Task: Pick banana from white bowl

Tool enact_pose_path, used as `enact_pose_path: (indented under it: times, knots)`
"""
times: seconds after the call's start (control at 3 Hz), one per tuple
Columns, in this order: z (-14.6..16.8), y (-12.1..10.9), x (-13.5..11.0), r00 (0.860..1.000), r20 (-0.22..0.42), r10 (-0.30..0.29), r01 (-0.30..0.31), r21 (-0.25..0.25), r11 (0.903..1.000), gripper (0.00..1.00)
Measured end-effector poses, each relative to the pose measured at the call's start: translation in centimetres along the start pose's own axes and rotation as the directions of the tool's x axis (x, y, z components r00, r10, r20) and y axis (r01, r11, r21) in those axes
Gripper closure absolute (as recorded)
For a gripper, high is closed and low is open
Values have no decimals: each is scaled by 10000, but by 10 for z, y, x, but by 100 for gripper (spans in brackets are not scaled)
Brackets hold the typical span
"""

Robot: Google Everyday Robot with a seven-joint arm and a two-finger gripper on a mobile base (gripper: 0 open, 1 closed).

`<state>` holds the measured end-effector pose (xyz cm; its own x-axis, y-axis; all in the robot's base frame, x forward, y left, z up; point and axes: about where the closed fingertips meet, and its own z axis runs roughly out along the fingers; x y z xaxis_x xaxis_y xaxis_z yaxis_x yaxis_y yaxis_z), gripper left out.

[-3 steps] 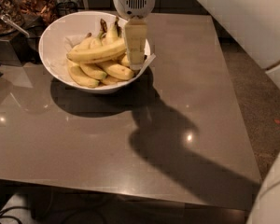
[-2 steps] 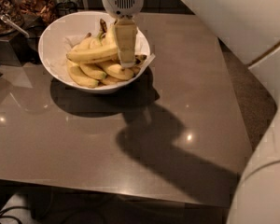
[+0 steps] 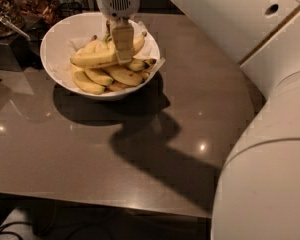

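The white bowl (image 3: 55, 59) stands at the back left of the brown table and holds several yellow bananas on a white paper lining. The banana (image 3: 95, 58), the longest one, lies on top of the pile, running left to right with a gentle curve. My gripper (image 3: 123, 51) reaches down from above into the bowl's right half, its pale finger (image 3: 123, 40) standing in front of the long banana's right part. The finger hides that part of the banana.
The brown table (image 3: 140, 149) stretches toward me, with its front edge near the bottom. Dark jars and a container with a spoon (image 3: 12, 26) stand at the back left. My white arm (image 3: 270, 149) fills the right side.
My gripper has moved left over the bowl, from near its right rim to above the middle of the banana pile. The bananas have not moved.
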<state>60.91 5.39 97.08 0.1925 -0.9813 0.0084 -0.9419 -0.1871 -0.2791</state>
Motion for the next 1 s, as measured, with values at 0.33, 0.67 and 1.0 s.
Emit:
enact_pose_path:
  times: [0.33,0.67,1.0]
  knots:
    - [9,-4,-5,9999,-73,-136,135,-128,9998,40]
    - [24,-5,-9,9996,-193,-202,195,-378,9991,46]
    - [36,-2,-11,9991,-327,-284,266,-536,9982,64]
